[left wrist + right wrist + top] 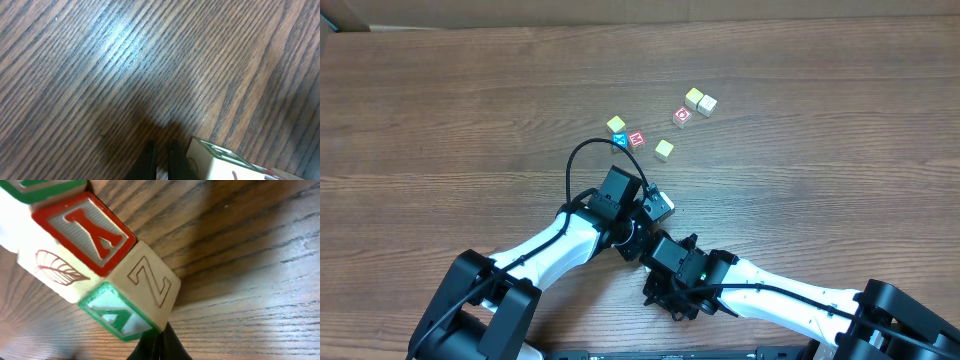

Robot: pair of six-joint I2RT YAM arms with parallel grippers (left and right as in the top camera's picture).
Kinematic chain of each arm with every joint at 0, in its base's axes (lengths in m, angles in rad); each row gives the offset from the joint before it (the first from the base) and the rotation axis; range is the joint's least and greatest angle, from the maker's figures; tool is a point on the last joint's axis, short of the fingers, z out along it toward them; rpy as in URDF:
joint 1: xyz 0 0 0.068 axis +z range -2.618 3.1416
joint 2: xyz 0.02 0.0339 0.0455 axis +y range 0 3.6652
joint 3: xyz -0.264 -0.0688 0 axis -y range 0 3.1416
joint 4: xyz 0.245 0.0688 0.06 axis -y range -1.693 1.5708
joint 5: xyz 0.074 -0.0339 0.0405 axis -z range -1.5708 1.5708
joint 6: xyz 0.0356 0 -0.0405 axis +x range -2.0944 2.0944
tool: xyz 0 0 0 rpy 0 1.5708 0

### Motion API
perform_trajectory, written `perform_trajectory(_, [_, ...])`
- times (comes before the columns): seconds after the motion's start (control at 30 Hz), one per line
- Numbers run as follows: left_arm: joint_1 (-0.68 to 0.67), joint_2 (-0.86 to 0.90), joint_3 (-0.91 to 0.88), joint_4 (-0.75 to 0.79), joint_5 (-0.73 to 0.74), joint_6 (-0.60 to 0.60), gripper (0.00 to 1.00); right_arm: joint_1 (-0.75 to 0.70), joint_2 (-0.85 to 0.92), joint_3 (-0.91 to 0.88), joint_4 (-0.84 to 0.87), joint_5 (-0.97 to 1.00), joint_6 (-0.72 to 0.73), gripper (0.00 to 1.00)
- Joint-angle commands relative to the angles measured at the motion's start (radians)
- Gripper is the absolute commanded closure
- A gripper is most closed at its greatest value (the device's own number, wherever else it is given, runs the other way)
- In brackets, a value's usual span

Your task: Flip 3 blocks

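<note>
Task items: three wooden blocks [100,255] lie touching in one row on the table [260,240]. In the right wrist view the row's long axis runs from 10 o'clock to 5 o'clock. The end block [150,282], nearest the camera, shows a pale bare-wood face with a thin red outlined Z. At its 7 o'clock is a green-framed face bearing a letter. The middle block [87,230] turns a red-framed face with a red letter toward the camera, and its side face carries a thin red line drawing of a leaf. The third block [40,186], at the 10 o'clock end, shows only a green frame, cut off by the picture edge. All are cubes with slightly softened corners and painted frames over pale wood. The right claw [157,347] sits at 6 o'clock of the end block, just beside its lower corner. Its dark fingers are pressed together and hold nothing; contact with the block cannot be told. The left claw [161,162] is narrowed to a slit and empty, with a green-framed block face just beside it at 3 o'clock. Overhead, the row shows only as a small pale shape between the two arm heads, too small to read. Seven loose cubes [664,149] lie scattered at 12 to 1 o'clock of it, some close together. The table is brown wood grain, matt, with a soft glare patch.
</note>
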Motion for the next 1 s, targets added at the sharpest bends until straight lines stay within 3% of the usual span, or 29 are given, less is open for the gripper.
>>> perform_trajectory(0.0, [-0.021, 0.014, 0.004, -0.004, 0.064, 0.02, 0.96, 0.003, 0.003, 0.002, 0.018, 0.045, 0.005, 0.96])
perform_trajectory(0.97, [-0.021, 0.015, 0.004, 0.008, 0.056, 0.019, 0.96, 0.003, 0.042, 0.002, 0.032, 0.037, 0.008, 0.96])
